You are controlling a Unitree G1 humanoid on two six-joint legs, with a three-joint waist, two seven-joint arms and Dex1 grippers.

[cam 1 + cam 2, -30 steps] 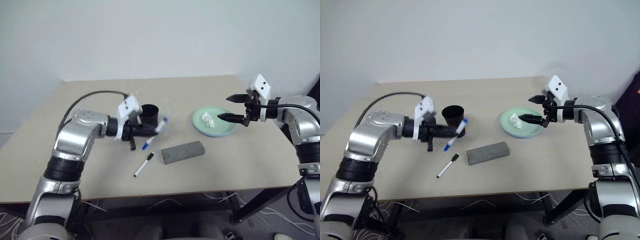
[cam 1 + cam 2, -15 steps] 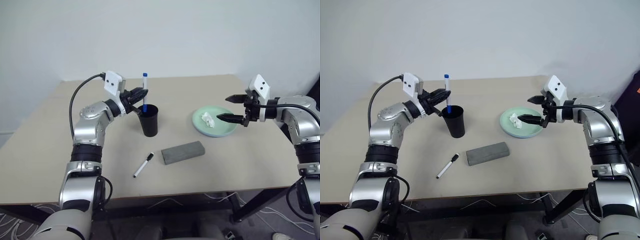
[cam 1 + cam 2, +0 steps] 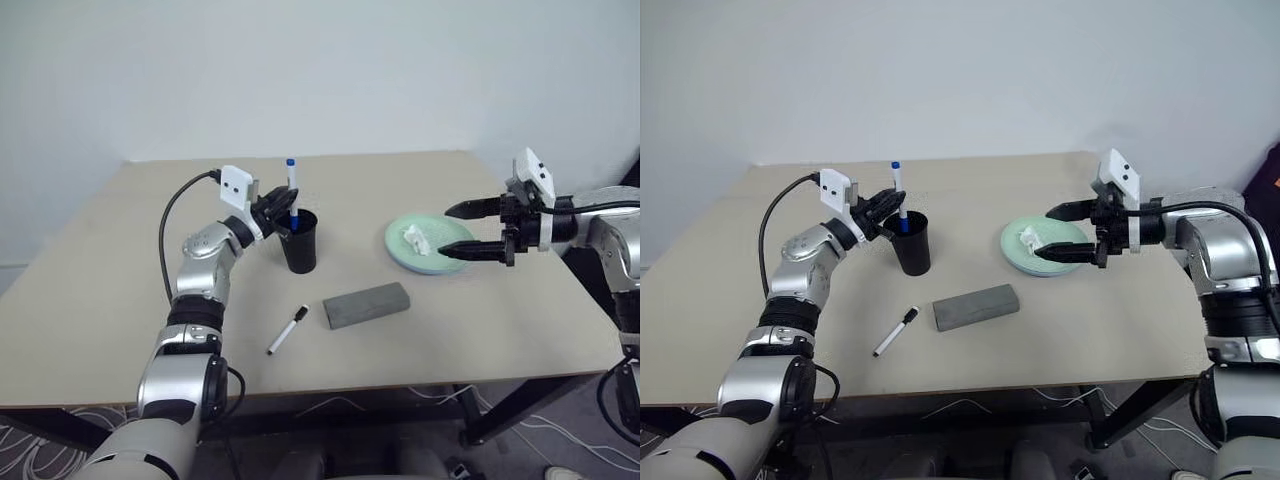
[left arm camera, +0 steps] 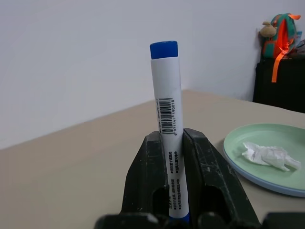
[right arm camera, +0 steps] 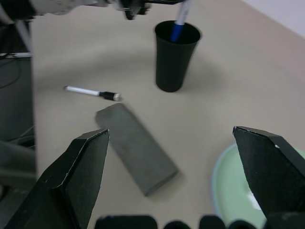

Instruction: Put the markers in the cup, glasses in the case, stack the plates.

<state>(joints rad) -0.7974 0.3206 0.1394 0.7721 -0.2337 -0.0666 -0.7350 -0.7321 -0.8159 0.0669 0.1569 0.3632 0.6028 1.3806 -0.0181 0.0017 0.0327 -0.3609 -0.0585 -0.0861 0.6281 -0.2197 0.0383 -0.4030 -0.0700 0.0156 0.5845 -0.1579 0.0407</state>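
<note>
Left eye view: left gripper (image 3: pixel 281 207) clamped on the blue marker (image 3: pixel 292 190), held upright with its lower end inside the mouth of the black cup (image 3: pixel 299 240); blue end plug at the top, well above the rim; cup upright on the table (image 3: pixel 100 270), toward the far left-centre. Left wrist view: both fingers (image 4: pixel 145 176) pressed against the white barrel of the marker, barcode visible above them. Black marker (image 3: pixel 287 329) lying flat on the table in front of the cup, apart from it, cap end toward the grey case (image 3: pixel 366 303); case closed, lying just to the right of the black marker, not touching it. Green plate (image 3: pixel 429 243) on the right half of the table, sitting on a blue plate whose edge shows beneath it; crumpled white tissue (image 3: pixel 415 238) on the green plate. Right gripper (image 3: pixel 472 230) with jaws wide apart, empty, hanging over the right edge of the green plate, fingers pointing toward the table's middle; whether it touches the plate cannot be told.
</note>
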